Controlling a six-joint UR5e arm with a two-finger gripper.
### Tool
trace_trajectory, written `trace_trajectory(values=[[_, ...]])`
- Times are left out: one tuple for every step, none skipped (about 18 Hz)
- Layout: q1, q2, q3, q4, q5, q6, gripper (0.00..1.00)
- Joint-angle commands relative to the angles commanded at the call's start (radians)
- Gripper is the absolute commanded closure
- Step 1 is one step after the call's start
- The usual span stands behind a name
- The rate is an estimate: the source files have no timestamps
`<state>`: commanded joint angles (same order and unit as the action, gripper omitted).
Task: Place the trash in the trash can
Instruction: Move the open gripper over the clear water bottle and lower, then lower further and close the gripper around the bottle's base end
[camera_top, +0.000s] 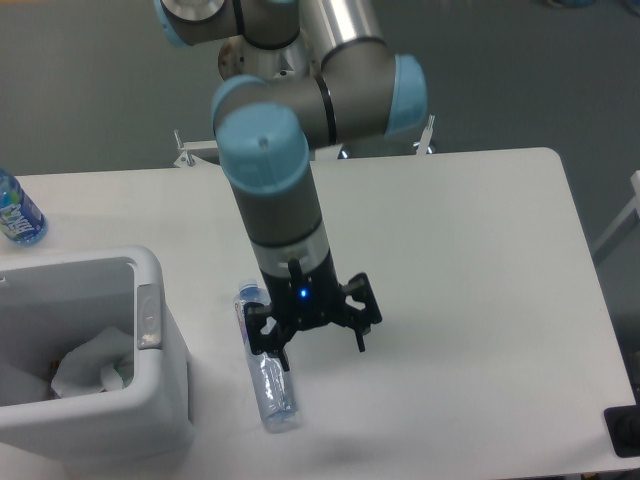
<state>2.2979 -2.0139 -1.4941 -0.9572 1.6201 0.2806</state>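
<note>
A crushed clear plastic bottle (268, 380) with a pale blue cap lies on the white table, cap end pointing away, just right of the trash can. My gripper (322, 356) hangs open high over the table, its left finger over the bottle's middle and its right finger over bare table to the right. The trash can (160, 400) is a large white bin at the front left. A crumpled white tissue (90, 365) lies inside it.
A fuller bottle with a bright blue label (18, 212) stands at the table's far left edge. The arm's base (270, 60) rises behind the table. A dark object (625, 432) sits at the front right corner.
</note>
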Motion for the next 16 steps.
trace_trajectory(values=[[0.000,-0.011,0.000,0.000,-0.020,0.000,0.00],[0.000,-0.023,0.001,0.000,-0.026,0.000,0.00],[-0.002,-0.035,0.002,0.000,-0.028,0.000,0.00],[-0.003,-0.049,0.002,0.000,-0.028,-0.003,0.00],[-0.003,-0.061,0.003,0.000,-0.028,-0.007,0.00],[-0.005,-0.071,0.006,0.000,-0.034,-0.015,0.00],[-0.006,-0.080,0.005,0.002,-0.051,-0.024,0.00],[-0.008,-0.091,0.006,0.005,-0.072,-0.037,0.00],[-0.009,-0.104,0.011,0.009,-0.089,-0.050,0.00],[-0.011,-0.114,0.014,0.014,-0.100,-0.072,0.00],[-0.014,-0.127,0.015,0.017,-0.112,-0.104,0.00],[-0.018,-0.140,0.018,0.018,-0.117,-0.130,0.00],[-0.021,-0.147,0.027,0.017,-0.120,-0.141,0.00],[-0.023,-0.152,0.032,0.017,-0.121,-0.141,0.00],[-0.023,-0.155,0.032,0.017,-0.127,-0.143,0.00],[-0.023,-0.161,0.031,0.017,-0.128,-0.144,0.00]])
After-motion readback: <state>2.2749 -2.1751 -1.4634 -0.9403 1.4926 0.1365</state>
